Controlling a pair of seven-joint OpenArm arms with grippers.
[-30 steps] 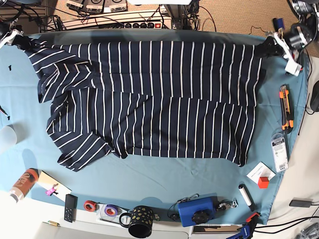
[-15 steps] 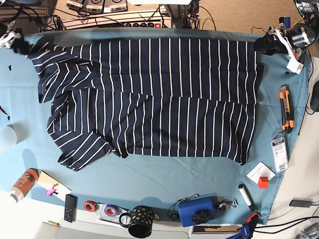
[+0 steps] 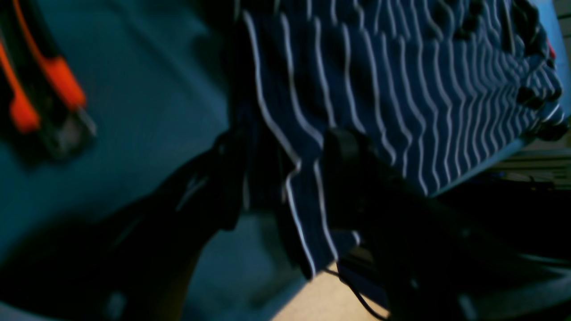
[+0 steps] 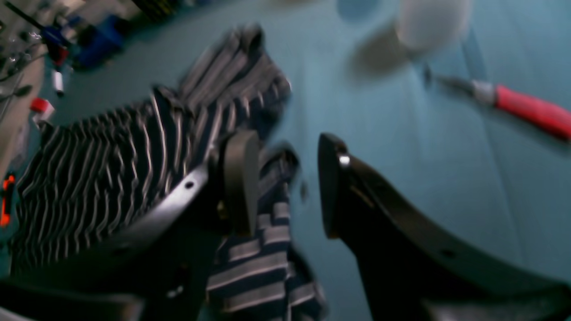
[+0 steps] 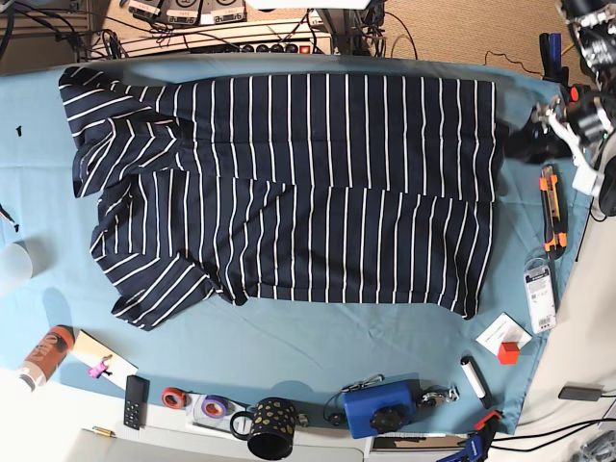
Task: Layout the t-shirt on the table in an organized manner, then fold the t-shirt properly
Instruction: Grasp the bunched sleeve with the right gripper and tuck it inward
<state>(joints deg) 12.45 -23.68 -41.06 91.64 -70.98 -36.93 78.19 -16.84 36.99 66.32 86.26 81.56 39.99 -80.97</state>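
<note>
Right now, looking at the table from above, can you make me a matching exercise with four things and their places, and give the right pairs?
Things:
1. t-shirt
2. mug
3. cutter
4. can

Places:
A. near edge, in the middle
B. right edge, beside the shirt
C. near left corner
D. spread over the middle of the table

Pairs: 1-D, 2-A, 3-B, 4-C
</note>
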